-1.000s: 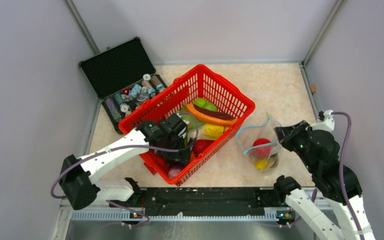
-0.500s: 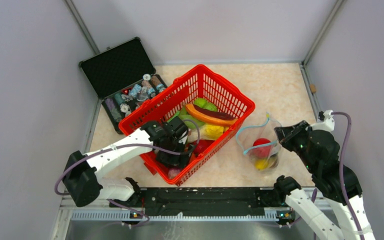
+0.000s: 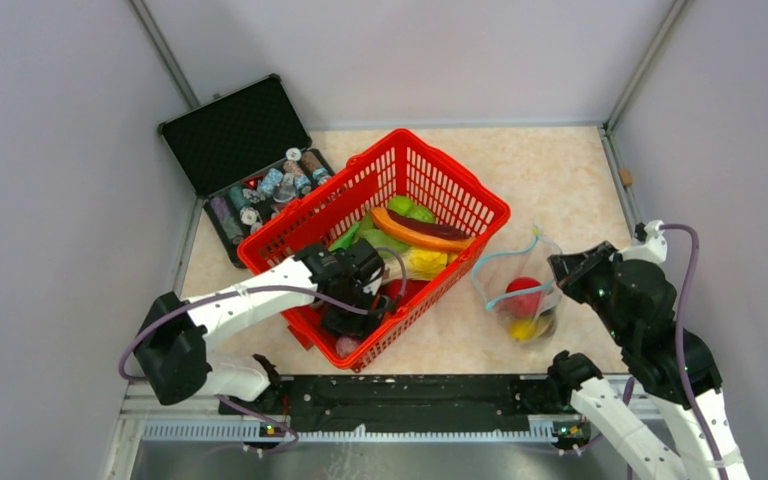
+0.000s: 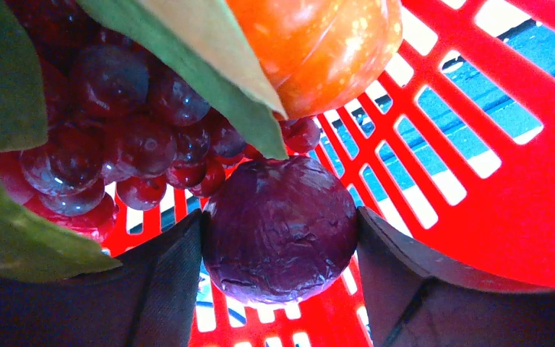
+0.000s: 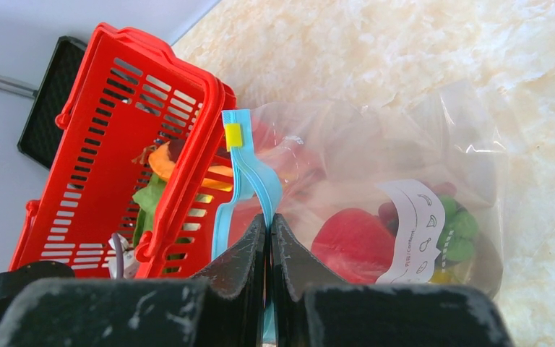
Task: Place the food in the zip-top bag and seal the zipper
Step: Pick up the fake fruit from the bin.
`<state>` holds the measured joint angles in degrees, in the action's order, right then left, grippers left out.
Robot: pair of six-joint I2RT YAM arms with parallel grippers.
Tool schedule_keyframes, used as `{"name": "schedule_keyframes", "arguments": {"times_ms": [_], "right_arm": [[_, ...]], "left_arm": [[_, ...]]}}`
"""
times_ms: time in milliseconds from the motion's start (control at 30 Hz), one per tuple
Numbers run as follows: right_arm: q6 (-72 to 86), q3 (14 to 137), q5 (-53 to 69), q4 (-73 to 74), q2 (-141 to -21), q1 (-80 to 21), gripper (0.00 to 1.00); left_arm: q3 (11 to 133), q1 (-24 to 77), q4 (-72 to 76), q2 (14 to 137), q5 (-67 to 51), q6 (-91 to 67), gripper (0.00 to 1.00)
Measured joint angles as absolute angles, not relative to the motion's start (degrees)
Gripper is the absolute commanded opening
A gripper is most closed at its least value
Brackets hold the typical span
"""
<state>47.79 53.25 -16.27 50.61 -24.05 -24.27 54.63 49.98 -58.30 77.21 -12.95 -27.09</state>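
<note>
Left hand (image 3: 360, 318): reaching down into the near end of the red basket (image 3: 460, 195). In the wrist view its two fingers (image 4: 166, 289) stand on either side of a round dark-purple food piece (image 4: 282, 231), each finger against a flank of it. The jaws stand wide, closed on that piece. The piece rests on the lattice floor of the basket.

Beside it lie a bunch of dark-red grapes (image 4: 115, 130), a green leaf (image 4: 209, 72) and an orange piece (image 4: 318, 43). Farther up the basket, from above, there are a green piece (image 3: 410, 210), a long orange-and-purple piece (image 3: 420, 232) and a yellow piece (image 3: 425, 262).

Right hand (image 5: 269, 220): jaws fully closed, pinching the mouth edge of the zip-top bag (image 5: 448, 137) at the zipper (image 5: 244, 163). The light-blue strip runs up from between the fingers and carries a small yellow slider (image 5: 232, 134).

The bag stands on the bench (image 3: 560, 170) just to the right of the basket, mouth held open. Inside it are a red food piece (image 5: 353, 244) and a green one (image 5: 461, 235), with something yellow low down that I cannot identify. The white label (image 5: 415, 231) faces the right wrist.

A black case (image 3: 235, 135) lies open at the far left corner of the bench, behind the basket, with small bottles and spools in its tray.
</note>
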Motion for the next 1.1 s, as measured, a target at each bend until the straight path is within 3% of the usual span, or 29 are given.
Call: {"name": "schedule_keyframes", "arguments": {"times_ms": [300, 600, 1100], "right_arm": [[47.8, 53.3, -16.4, 50.6, -24.1, -24.3, 0.04], [47.8, 53.3, -16.4, 50.6, -24.1, -24.3, 0.04], [47.8, 53.3, -16.6, 50.6, -24.0, -24.3, 0.04]], "left_arm": [[56.9, 50.3, -59.6, 76.3, -10.5, -27.1, 0.4], [60.2, 50.3, -59.5, 72.1, -4.0, -27.3, 0.29], [62.3, 50.3, -51.5, 62.5, 3.8, -27.0, 0.26]]}}
